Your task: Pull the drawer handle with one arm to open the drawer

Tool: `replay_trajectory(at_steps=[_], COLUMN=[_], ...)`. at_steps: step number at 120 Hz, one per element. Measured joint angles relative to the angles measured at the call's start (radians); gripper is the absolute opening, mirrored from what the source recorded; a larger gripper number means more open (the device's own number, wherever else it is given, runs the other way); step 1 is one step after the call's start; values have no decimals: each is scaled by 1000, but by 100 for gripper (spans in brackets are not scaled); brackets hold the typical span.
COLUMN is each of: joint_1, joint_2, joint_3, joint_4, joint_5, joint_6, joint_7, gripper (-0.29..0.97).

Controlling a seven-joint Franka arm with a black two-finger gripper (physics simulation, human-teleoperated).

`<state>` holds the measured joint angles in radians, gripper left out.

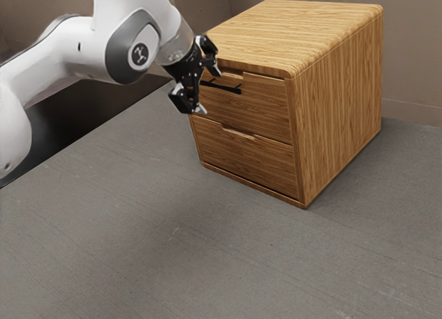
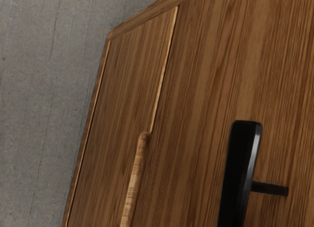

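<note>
A wooden cabinet (image 1: 331, 91) with two drawers stands on the grey floor. The upper drawer (image 1: 255, 105) carries a black bar handle (image 1: 224, 88), which shows close up in the wrist view (image 2: 240, 173) on a short post. Its front looks about level with the lower drawer (image 1: 248, 157), which has a wooden handle (image 1: 238, 134) (image 2: 135, 183). My gripper (image 1: 200, 84) is at the end of the black handle nearest the exterior view's left, right in front of the upper drawer. Its fingers stand apart, one above and one below the bar, so it is open.
Grey floor (image 1: 173, 250) stretches in front of the cabinet and toward the exterior view's right. A dark panel (image 1: 76, 112) lies under my arm at the exterior view's left. A wall runs behind the cabinet.
</note>
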<state>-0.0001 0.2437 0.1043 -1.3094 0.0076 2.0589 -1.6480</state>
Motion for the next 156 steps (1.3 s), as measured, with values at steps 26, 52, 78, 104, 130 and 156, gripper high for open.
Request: replay_trajectory(at_steps=[26, 52, 78, 104, 130, 156], joint_1=[0, 0, 0, -9, -11, -8], joint_2=[-1, -7, -16, -69, -151, -238], joint_3=[0, 0, 4, 6, 6, 6], joint_4=[-17, -27, -27, -60, -160, -263], joint_5=[-6, -9, -9, -7, -7, -6], joint_6=[1, -2, -21, -59, -71, -70], joint_7=[-3, -6, -8, -18, -33, -48], gripper=[68, 61, 39, 11, -4, -9])
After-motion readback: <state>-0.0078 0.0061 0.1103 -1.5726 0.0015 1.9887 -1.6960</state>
